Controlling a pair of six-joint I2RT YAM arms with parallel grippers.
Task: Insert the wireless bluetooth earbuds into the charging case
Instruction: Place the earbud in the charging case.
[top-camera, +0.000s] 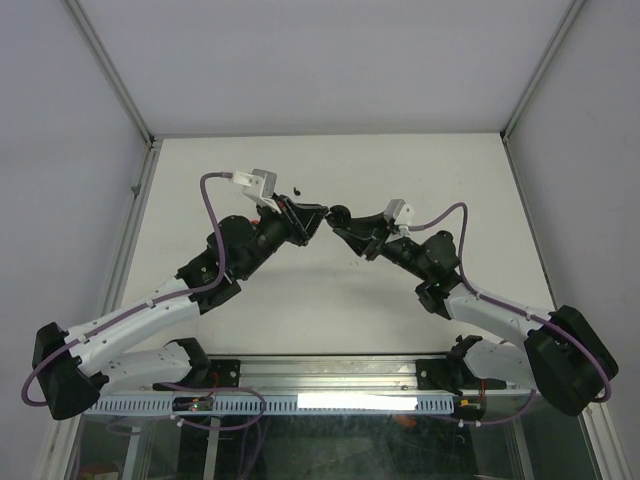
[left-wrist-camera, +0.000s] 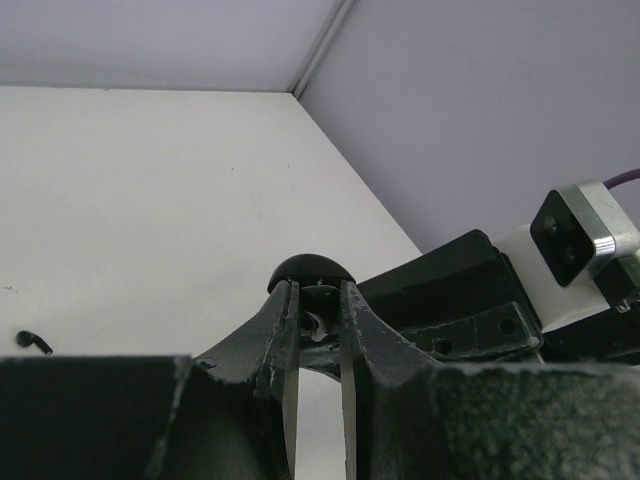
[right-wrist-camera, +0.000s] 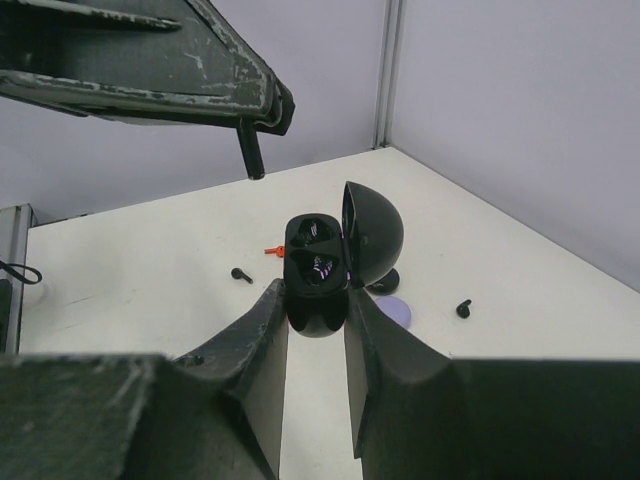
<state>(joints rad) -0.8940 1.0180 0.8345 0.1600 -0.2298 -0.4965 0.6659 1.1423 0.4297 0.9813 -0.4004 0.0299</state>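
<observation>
Right wrist: right hand (right-wrist-camera: 315, 297) clamps open charging case (right-wrist-camera: 318, 268); left hand (left-wrist-camera: 317, 300) pinches black earbud (right-wrist-camera: 250, 152) near it.

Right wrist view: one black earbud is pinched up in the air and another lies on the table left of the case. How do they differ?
The held earbud hangs from the left gripper, stem pointing down; the loose earbud lies flat on the table. The held earbud shows only its stem; the loose earbud shows its whole hooked shape. Both are black and outside the open charging case.
</observation>
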